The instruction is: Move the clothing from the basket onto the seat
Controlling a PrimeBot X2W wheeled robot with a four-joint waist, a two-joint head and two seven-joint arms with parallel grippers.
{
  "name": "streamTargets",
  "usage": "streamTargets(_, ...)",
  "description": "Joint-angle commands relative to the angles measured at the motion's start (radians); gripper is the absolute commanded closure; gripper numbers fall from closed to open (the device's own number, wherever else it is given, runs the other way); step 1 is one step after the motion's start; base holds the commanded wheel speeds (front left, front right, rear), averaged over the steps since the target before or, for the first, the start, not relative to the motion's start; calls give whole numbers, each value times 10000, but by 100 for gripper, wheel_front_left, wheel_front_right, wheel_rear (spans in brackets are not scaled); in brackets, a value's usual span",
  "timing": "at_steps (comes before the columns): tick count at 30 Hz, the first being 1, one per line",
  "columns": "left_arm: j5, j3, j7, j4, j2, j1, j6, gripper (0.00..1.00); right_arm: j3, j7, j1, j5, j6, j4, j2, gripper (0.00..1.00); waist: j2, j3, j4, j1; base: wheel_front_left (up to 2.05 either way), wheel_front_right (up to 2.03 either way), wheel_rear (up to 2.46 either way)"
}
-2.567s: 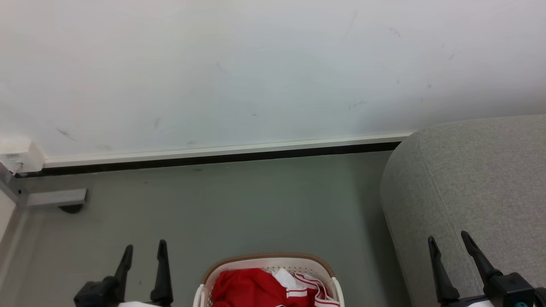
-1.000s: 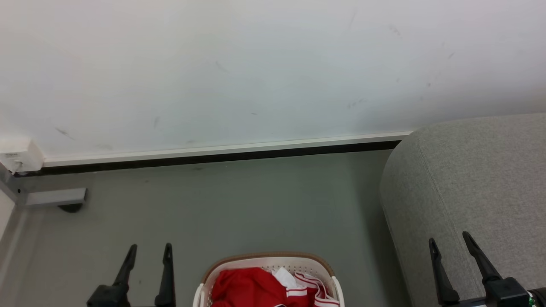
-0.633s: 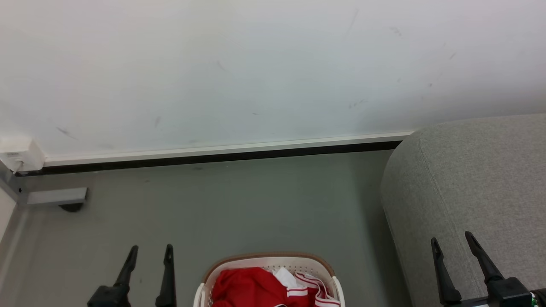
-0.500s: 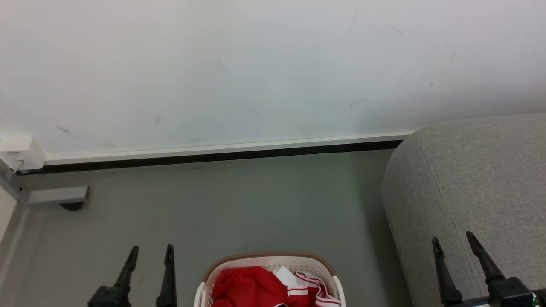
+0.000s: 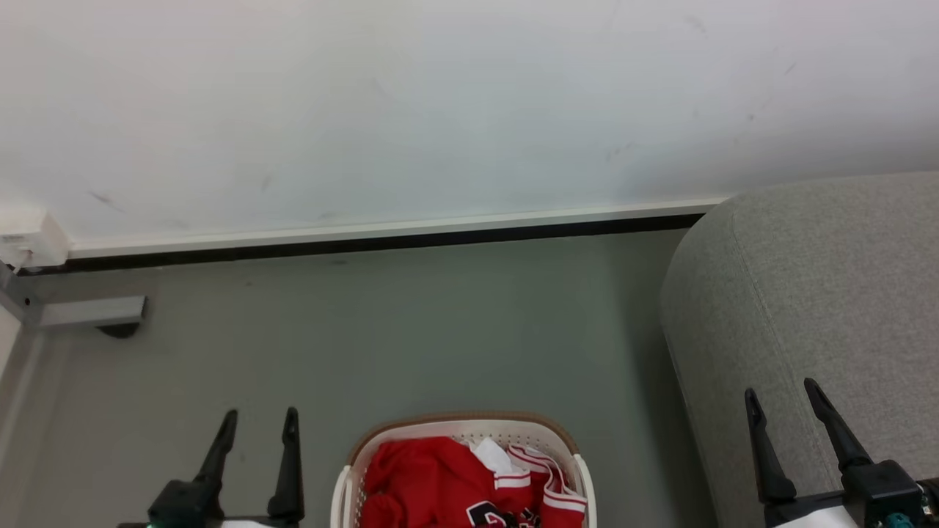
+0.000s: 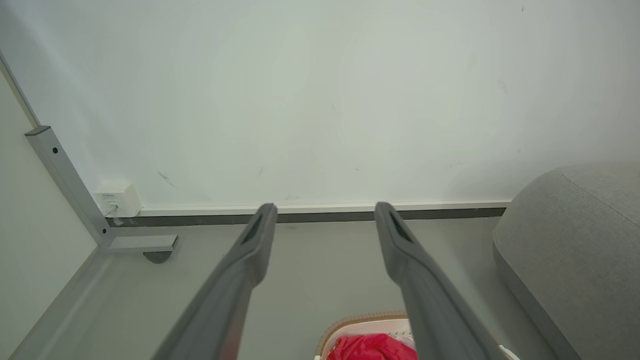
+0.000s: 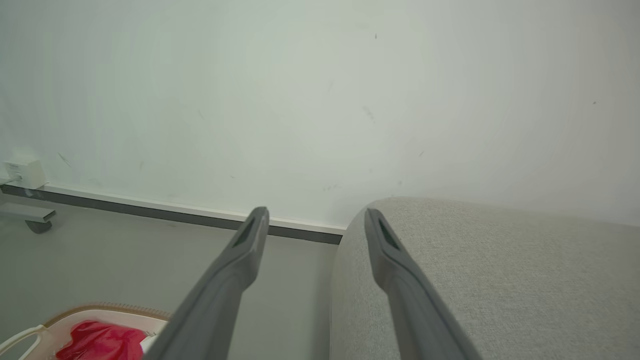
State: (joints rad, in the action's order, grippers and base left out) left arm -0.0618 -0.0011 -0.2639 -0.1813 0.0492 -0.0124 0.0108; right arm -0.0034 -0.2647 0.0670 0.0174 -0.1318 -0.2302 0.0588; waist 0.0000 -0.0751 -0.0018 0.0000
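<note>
The red clothing [image 5: 440, 484] with white and black trim lies heaped in the cream basket [image 5: 462, 425], which stands on the floor at the bottom middle of the head view. Black numerals show on one garment. The grey seat [image 5: 821, 293] rises at the right. My left gripper [image 5: 258, 414] is open, empty, left of the basket. My right gripper [image 5: 781, 389] is open, empty, in front of the seat. The left wrist view shows my left gripper [image 6: 325, 206], the basket [image 6: 365, 320], the clothing [image 6: 372, 347] and the seat [image 6: 575, 240]. The right wrist view has my right gripper [image 7: 315, 210], the basket [image 7: 100, 312], the clothing [image 7: 95, 340] and the seat [image 7: 500, 270].
A white wall [image 5: 440, 110] with a dark-edged baseboard [image 5: 381, 235] runs behind grey floor [image 5: 403, 330]. At the far left stand a grey metal post foot on a caster [image 5: 95, 314] and a small white box [image 5: 29, 238] on the wall.
The whole head picture has shifted up a little, so the camera has tilted down; more of the basket and the black numerals now show. Both grippers stay open.
</note>
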Motion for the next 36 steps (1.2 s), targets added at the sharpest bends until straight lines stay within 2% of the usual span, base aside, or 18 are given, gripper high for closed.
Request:
streamTargets(1, -19, 18, -11, 23, 26, -126, -14, 0, -11, 3, 194, 44, 21, 51, -11, 0, 0, -241, -38, 0, 0, 0, 0)
streamTargets(9, 272, -580, -11, -487, 31, -1259, -439, 0, 12, 5, 1148, 49, 21, 496, -31, 0, 0, -2036, -165, 0, 0, 0, 0)
streamTargets(16, 767, -1630, 190, -2393, 61, -2999, -911, 0, 77, 5, 2281, -6, 21, 987, 57, 0, 0, -3944, -270, 0, 0, 0, 0)
streamTargets(23, 1366, -2546, 1281, -4145, 91, -4825, -1108, 0, 225, 5, 3412, -16, 21, 1553, 116, 0, 0, -5608, -565, 0, 0, 0, 0)
streamTargets(28, 1775, -2936, 2572, -5274, 87, -5849, -914, 0, 510, 5, 3994, 1, 21, 1902, 47, 0, 0, -6476, -916, 0, 0, 0, 0)
streamTargets(36, 2102, -3000, 3520, -6435, 204, -6979, -249, 0, 1134, 5, 4543, 291, 21, 2258, -78, 0, 0, -7353, -1538, 0, 0, 0, 0)
